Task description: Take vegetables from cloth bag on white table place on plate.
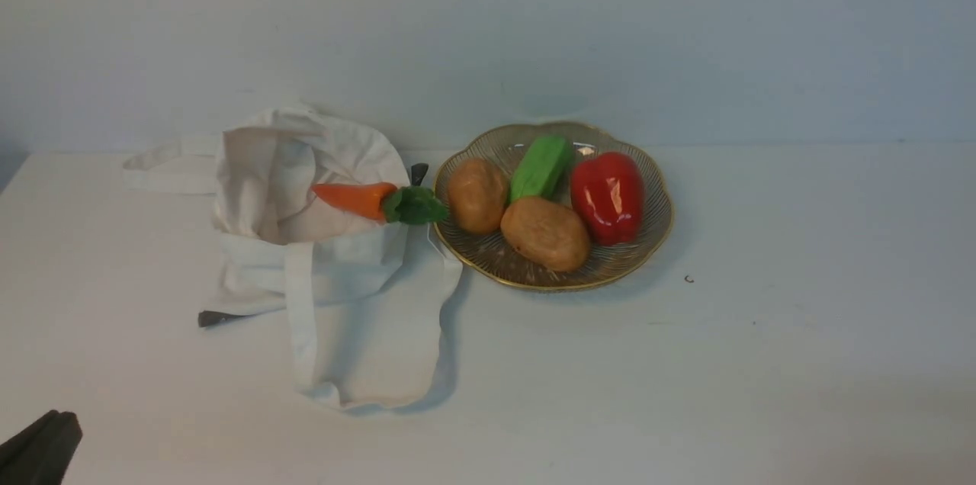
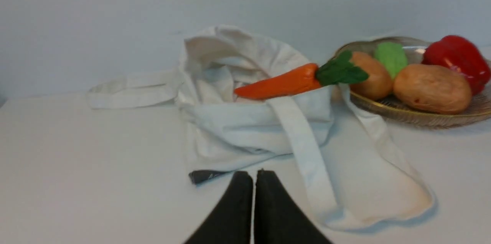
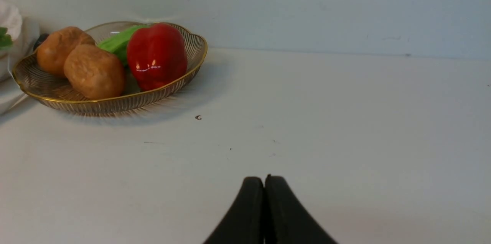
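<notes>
The off-white cloth bag (image 1: 328, 256) lies on the white table (image 1: 762, 363), left of the plate (image 1: 648, 241). An orange carrot (image 1: 358, 197) with a green leafy top lies across the bag's mouth, its leaves toward the plate. It also shows in the left wrist view (image 2: 284, 83). The gold-rimmed glass plate holds a light-green cucumber (image 1: 541, 166), two brown potatoes (image 1: 545, 233) and a red pepper (image 1: 608, 195). My left gripper (image 2: 254, 175) is shut and empty, high over the table, well short of the bag and to its left. My right gripper (image 3: 264, 179) is shut and empty over bare table, apart from the plate (image 3: 115, 102).
A small dark object (image 1: 216, 317) pokes out from under the bag's left edge. Another dark piece (image 1: 418, 173) shows between bag and plate. A tiny dark speck (image 1: 688, 279) lies right of the plate. A pale wall rises behind the table.
</notes>
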Robot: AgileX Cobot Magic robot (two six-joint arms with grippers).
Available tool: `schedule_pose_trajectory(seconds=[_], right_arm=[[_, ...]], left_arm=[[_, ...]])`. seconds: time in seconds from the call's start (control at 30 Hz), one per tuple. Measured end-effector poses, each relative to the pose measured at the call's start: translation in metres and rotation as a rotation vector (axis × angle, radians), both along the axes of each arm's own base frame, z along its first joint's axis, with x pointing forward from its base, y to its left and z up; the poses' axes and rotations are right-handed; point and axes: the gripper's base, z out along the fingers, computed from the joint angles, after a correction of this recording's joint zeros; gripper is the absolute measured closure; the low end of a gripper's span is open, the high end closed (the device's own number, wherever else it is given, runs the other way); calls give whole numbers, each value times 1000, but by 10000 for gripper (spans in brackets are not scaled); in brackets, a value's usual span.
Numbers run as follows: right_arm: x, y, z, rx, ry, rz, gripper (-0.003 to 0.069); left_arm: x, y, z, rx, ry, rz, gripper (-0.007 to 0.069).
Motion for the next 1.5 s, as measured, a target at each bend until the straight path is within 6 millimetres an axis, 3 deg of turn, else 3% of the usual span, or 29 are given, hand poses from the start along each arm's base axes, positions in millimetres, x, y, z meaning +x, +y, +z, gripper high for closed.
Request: schedule_pose_trajectory(seconds=[0.23, 0.47, 1.5], right_arm=[[0, 0, 0, 0, 0, 0, 673], [0, 0, 0, 1, 0, 0, 673], [0, 0, 0, 1, 0, 0, 673]], left_arm=[[-5, 3, -21, 32, 75, 26, 629], [-10, 3, -27, 40, 96, 26, 629], [-11, 4, -28, 41, 107, 29, 629]])
